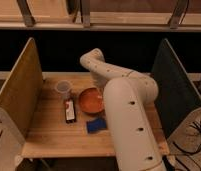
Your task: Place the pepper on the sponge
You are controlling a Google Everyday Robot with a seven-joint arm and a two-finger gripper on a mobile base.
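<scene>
The sponge [96, 125] is a small flat blue pad lying on the wooden table [49, 135], just in front of the orange-red bowl [90, 100]. Its right end is covered by my white arm [128, 107]. The pepper is hidden from view. My arm rises from the lower right, bends at an elbow near the back and comes down behind the bowl's right rim. The gripper [100, 89] sits there, low over the bowl's far right edge and largely covered by the arm.
A dark flat bar with a red and white label [69, 111] lies left of the bowl. A clear plastic cup [63, 89] stands behind it. Upright panels close off the table on the left [19, 90] and right [175, 90].
</scene>
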